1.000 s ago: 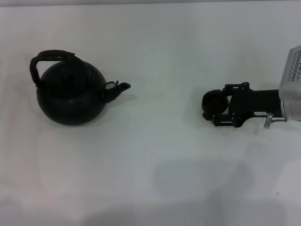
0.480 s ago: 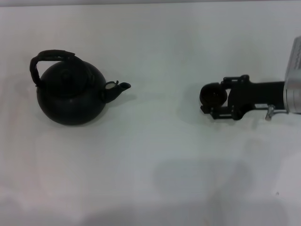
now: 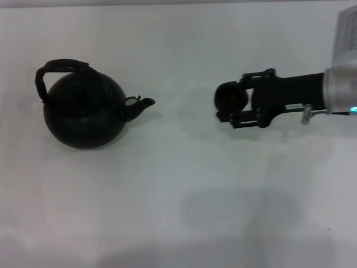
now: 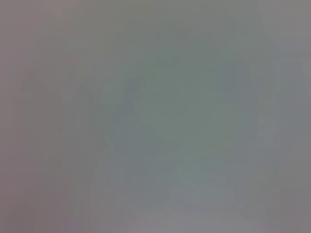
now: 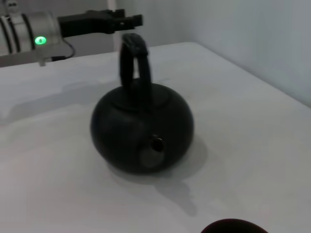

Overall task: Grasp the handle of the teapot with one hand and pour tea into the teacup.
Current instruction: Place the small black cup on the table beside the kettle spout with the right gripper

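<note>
Clamped around the teacup (image 3: 231,97), the right gripper (image 3: 228,109) holds it over the tabletop (image 3: 178,184), nearer the right edge than the left. Nearer the left edge stands the teapot (image 3: 83,111), upright, handle (image 3: 58,68) arched over its lid, spout toward the cup, well apart. Beyond the handle, the left gripper (image 5: 127,20) shows; its jaws are wide open.

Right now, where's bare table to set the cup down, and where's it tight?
Free: the white table between the teapot spout and the teacup in the right gripper, plus the whole near strip below both. Tight: right at the spout, and behind the teapot, where the left gripper sits past the handle.
</note>
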You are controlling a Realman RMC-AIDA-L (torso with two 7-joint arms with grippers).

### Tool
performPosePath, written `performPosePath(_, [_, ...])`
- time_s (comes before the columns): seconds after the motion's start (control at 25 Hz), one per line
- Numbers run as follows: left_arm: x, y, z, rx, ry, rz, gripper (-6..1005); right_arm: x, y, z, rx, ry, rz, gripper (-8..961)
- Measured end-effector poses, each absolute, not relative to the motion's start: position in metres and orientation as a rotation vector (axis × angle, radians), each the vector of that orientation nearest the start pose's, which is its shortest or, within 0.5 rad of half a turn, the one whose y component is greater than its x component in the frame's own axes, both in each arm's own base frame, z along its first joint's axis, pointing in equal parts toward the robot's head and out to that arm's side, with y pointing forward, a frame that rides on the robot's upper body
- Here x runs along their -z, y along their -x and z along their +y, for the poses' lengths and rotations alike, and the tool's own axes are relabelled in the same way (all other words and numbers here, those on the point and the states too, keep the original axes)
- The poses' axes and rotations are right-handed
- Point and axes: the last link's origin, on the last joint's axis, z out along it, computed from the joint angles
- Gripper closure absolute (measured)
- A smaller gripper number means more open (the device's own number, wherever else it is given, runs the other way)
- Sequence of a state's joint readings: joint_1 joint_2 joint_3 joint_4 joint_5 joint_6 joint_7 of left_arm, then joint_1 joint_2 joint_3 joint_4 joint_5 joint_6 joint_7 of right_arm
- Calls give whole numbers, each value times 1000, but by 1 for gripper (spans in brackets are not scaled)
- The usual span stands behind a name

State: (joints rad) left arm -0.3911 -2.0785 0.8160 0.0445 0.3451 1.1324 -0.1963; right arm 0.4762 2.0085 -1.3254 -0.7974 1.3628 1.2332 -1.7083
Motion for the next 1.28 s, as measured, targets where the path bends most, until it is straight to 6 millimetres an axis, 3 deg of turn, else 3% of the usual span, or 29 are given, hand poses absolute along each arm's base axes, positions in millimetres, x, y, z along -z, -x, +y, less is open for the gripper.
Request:
performPosePath(0.52, [-38, 397, 305, 540, 1293, -675, 127, 84, -215, 350, -134, 2903, 145, 234])
performPosePath(1.28, [-36, 395, 307, 545, 1302, -673, 127, 103, -231, 344, 12, 2884, 103, 229])
